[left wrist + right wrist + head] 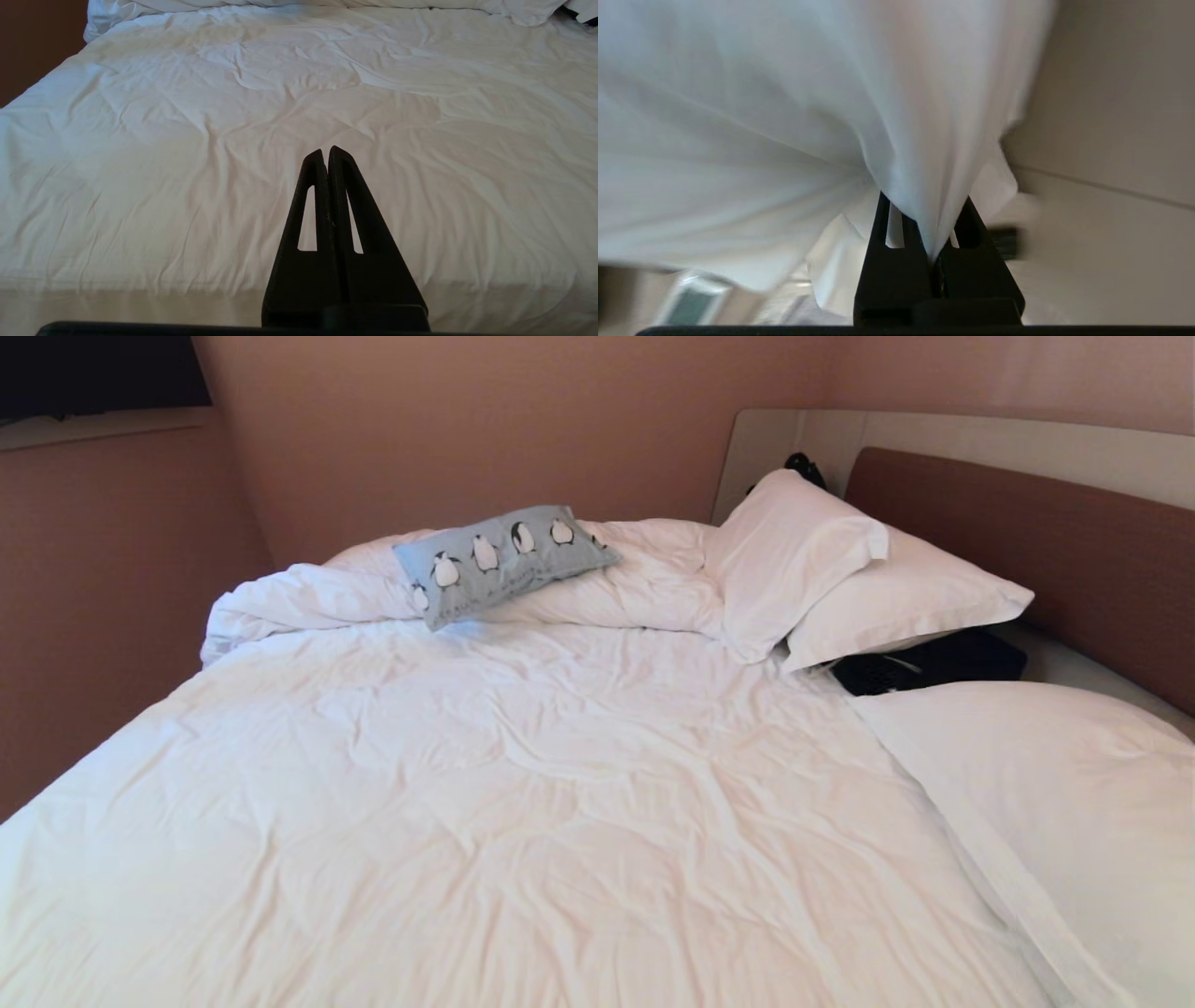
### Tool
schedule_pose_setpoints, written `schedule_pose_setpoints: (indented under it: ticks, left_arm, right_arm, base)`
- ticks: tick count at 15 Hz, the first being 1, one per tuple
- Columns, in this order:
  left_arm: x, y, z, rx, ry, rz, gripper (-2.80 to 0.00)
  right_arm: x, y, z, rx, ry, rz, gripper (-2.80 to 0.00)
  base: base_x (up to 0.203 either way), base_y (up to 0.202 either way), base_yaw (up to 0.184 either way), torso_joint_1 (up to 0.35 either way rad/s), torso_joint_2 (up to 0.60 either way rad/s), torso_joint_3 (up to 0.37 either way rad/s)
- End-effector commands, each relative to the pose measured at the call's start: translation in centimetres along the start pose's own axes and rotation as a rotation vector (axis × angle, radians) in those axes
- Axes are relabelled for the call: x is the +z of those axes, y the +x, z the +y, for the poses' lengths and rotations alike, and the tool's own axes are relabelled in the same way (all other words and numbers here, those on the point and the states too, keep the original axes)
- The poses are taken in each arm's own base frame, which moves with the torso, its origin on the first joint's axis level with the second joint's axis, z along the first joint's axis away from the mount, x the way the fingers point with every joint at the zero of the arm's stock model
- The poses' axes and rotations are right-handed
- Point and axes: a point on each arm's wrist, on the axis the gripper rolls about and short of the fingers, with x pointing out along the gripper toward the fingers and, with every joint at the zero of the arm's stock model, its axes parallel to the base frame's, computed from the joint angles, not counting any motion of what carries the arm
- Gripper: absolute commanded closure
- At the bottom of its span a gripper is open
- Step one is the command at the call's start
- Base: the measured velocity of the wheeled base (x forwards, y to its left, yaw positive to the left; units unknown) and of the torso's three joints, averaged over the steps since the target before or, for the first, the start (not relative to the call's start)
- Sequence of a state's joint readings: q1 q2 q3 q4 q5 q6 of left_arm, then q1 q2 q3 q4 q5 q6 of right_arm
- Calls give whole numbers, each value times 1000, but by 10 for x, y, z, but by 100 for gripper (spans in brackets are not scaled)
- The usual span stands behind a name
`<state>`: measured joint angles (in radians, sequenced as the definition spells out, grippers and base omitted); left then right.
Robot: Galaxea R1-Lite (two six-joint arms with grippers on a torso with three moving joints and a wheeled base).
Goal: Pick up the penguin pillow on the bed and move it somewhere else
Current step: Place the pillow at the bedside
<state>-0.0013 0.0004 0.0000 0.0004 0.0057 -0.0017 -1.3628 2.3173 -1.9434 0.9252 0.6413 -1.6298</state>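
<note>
open duvet (pixel 523 784) before penguin pillow (pixel 502 562), white pillows (pixel 840 579) beside

We see our left gripper (pixel 327 151) as two matte black, tapering fingers, each a slim triangle with a long narrow slot cut through it, set on a black crossbar. Our right gripper (pixel 931 233) has the same black, slotted fingers and base.

Bed (pixel 523 803) — penguin pillow (pixel 499 563), white pillows (pixel 840 579) on rumpled duvet.
</note>
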Motion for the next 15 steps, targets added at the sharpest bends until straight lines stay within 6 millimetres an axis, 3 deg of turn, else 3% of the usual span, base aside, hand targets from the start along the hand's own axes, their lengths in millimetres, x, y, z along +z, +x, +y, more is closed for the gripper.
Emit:
schedule_pose_setpoints:
  ticks: [1,5,7,12,15]
  left_arm:
    - [0,0,0,0,0,1,0]
    - [0,0,0,0,0,1,0]
    - [0,0,0,0,0,1,0]
    - [0,0,0,0,-1,0,0]
    - [0,0,0,0,0,-1,0]
  right_arm:
    - [23,-19,-14,-160,-88,-9,0]
    - [67,-41,-9,-202,-107,-97,0]
    - [79,-40,-10,-215,-134,-113,0]
    - [70,-14,-34,-326,-234,-121,0]
    - [57,5,-37,-296,-212,-114,0]
  base:
    - [0,0,0,0,0,0]
    - [0,0,0,0,0,0]
    - [0,0,0,0,0,0]
    - [0,0,0,0,0,0]
    - [0,0,0,0,0,0]
